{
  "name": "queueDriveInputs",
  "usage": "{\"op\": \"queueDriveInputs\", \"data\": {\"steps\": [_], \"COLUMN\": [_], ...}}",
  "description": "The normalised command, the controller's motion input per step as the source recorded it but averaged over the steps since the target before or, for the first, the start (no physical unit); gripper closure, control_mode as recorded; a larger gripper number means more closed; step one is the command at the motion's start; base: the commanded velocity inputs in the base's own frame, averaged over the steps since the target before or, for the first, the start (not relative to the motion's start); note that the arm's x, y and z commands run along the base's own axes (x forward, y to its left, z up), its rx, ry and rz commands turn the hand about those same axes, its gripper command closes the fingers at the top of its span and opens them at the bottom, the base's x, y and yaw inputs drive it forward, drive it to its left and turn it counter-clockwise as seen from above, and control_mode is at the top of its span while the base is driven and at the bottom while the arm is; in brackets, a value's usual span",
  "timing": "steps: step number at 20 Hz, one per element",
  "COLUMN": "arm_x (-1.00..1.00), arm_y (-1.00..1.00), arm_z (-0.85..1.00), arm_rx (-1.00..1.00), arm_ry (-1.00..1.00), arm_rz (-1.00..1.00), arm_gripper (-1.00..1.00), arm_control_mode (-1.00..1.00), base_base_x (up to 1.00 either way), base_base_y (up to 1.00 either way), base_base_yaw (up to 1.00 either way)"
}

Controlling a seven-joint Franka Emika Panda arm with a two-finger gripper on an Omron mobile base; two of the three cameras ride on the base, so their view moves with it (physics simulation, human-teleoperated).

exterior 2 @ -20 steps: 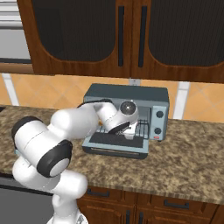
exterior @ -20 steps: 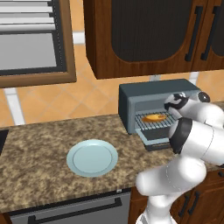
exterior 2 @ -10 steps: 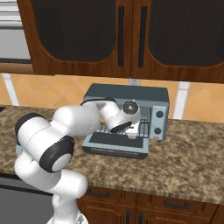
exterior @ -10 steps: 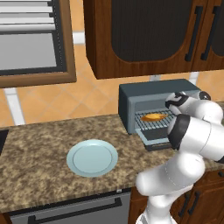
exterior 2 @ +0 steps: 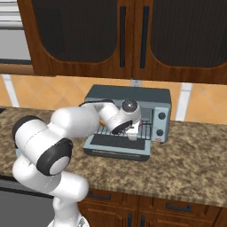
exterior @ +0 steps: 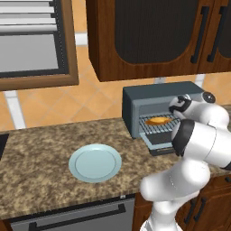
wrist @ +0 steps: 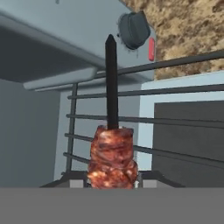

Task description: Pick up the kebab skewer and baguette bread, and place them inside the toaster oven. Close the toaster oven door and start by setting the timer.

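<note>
The blue-grey toaster oven point(exterior: 135, 106) point(exterior 2: 128, 94) stands on the counter with its door point(exterior 2: 117, 144) dropped open and flat. The golden-orange baguette bread point(exterior: 158, 121) lies on the wire rack inside. My gripper point(exterior 2: 133, 133) point(wrist: 111, 180) reaches into the oven's mouth at its right side, over the rack. In the hand view the kebab skewer point(wrist: 111, 157) sits between my fingertips. Its reddish-brown meat fills the gap and its dark stick points away over the rack bars point(wrist: 175, 122). The jaws are shut on it.
A pale blue plate point(exterior: 95, 163) lies on the granite counter left of the oven. Black knobs point(exterior 2: 162, 116) run down the oven's right side, and one knob point(wrist: 133, 28) shows above the rack. Dark wooden cabinets hang overhead.
The hand has edged slightly at the oven's mouth. The skewer stays between the fingers and the baguette has not moved.
</note>
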Motion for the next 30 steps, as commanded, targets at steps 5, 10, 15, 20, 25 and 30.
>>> {"op": "queueDriveInputs", "data": {"steps": [5, 10, 15, 20, 25, 30], "arm_x": [-0.05, 0.00, -0.05, -0.33, -0.48, -0.51], "arm_y": [0.31, 0.17, -0.05, -0.38, -0.09, 0.14], "arm_z": [0.00, 0.00, 0.00, 0.05, 0.13, 0.04], "arm_rx": [0.00, 0.00, 0.00, -0.01, -0.14, -0.24], "arm_ry": [0.02, 0.04, 0.01, 0.00, 0.00, 0.00], "arm_rz": [0.00, 0.00, 0.00, 0.05, 0.31, 0.49], "arm_gripper": [-1.00, -1.00, -1.00, -1.00, -1.00, -1.00], "arm_control_mode": [-1.00, -1.00, -1.00, -1.00, -1.00, -1.00], "base_base_x": [0.00, 0.00, 0.00, 0.00, 0.00, 0.00], "base_base_y": [0.00, 0.00, 0.00, 0.00, 0.00, 0.00], "base_base_yaw": [0.00, 0.00, 0.00, 0.00, 0.00, 0.00]}}
